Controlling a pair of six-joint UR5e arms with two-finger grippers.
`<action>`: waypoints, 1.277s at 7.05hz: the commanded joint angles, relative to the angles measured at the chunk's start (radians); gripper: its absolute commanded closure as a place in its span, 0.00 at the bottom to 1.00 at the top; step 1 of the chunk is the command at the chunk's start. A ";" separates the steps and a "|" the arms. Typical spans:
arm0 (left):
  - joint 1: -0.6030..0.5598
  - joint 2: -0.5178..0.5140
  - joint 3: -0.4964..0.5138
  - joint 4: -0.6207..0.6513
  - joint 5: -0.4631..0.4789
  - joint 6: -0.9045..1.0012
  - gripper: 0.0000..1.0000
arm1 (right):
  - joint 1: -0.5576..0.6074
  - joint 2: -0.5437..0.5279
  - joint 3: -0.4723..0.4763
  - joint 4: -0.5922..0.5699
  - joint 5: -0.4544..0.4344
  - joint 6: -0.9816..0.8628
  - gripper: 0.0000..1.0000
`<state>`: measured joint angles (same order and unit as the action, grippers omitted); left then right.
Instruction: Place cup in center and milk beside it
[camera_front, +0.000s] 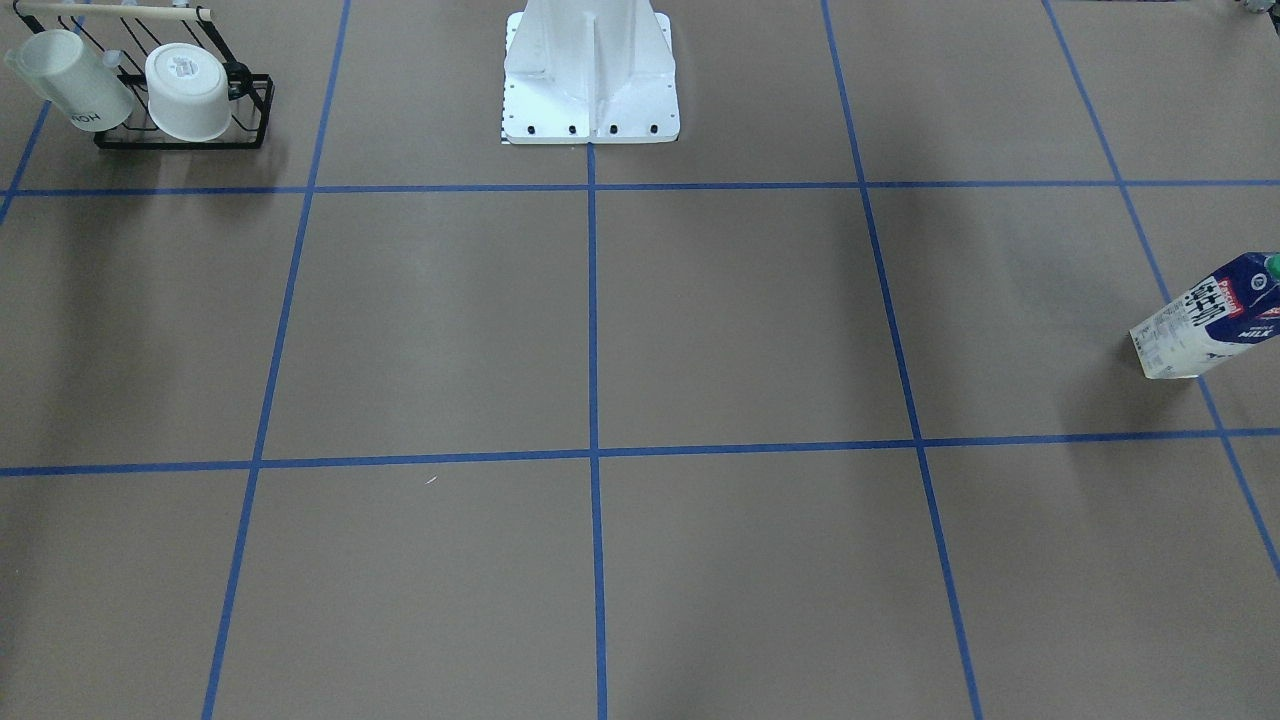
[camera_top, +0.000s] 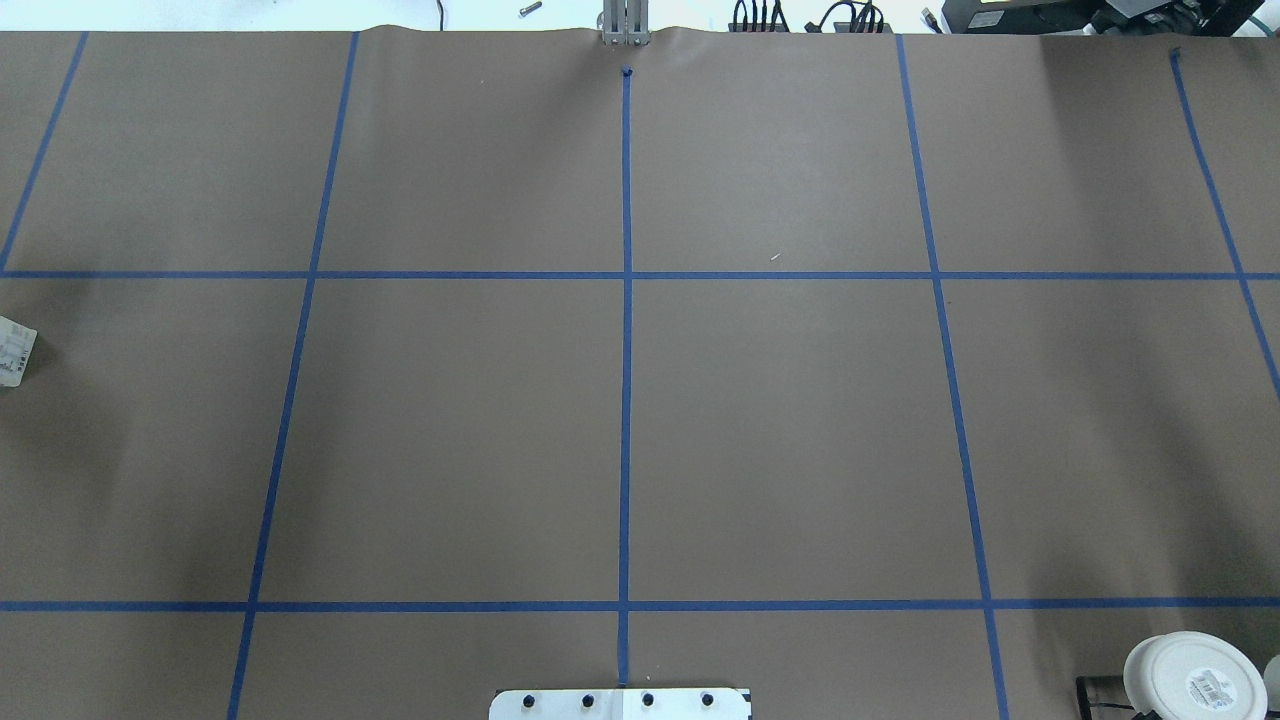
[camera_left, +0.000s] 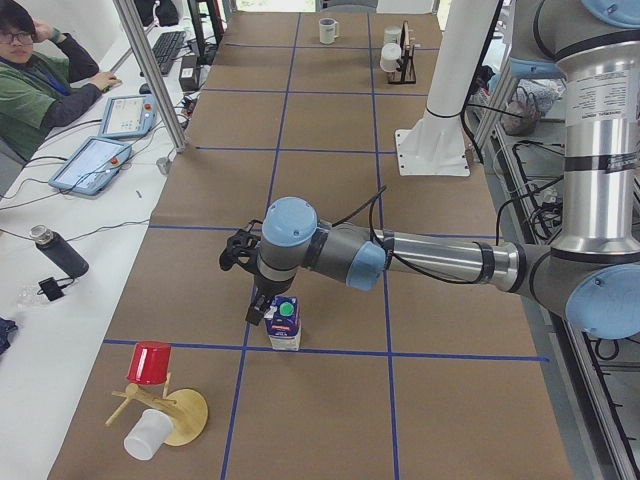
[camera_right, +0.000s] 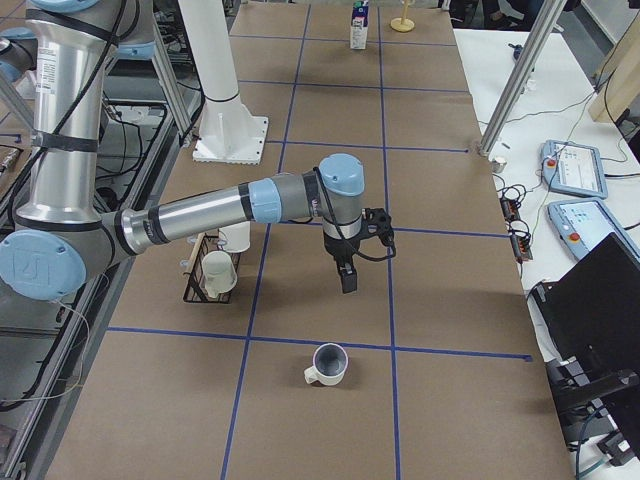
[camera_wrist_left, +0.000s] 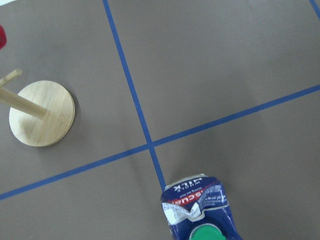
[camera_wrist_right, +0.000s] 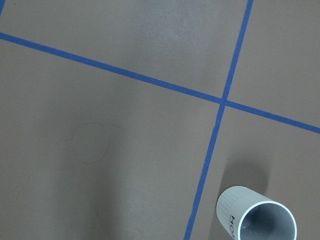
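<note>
Because both task items sit at opposite ends of the table (camera_top: 800, 420), I work each arm separately: left gripper (camera_left: 260, 312) hovers just above the upright milk carton (camera_left: 285, 327), apparently for a top grasp; right gripper (camera_right: 348, 282) hangs near the white mug (camera_right: 330, 363), apart; jaw state I cannot tell for either; center (camera_front: 593, 320) awaits both.

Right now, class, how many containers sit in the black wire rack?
2. A white mug with black lettering lies tipped at one end of the black wire rack; another white mug, labelled bottom showing, sits beside it. No third shows.
</note>
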<state>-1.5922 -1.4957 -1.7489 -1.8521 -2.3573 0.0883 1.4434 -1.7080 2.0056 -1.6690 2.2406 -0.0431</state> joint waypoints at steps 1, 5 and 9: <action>0.000 -0.015 0.028 -0.032 -0.002 -0.035 0.02 | 0.000 -0.010 -0.025 0.002 0.001 -0.011 0.00; 0.000 -0.012 0.017 -0.035 -0.002 -0.036 0.02 | 0.000 -0.076 -0.196 0.217 0.019 -0.017 0.00; 0.000 -0.011 0.017 -0.064 -0.002 -0.038 0.02 | -0.011 -0.126 -0.369 0.501 0.021 0.121 0.05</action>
<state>-1.5930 -1.5065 -1.7349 -1.8948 -2.3593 0.0522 1.4393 -1.8159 1.6656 -1.2207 2.2649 0.0447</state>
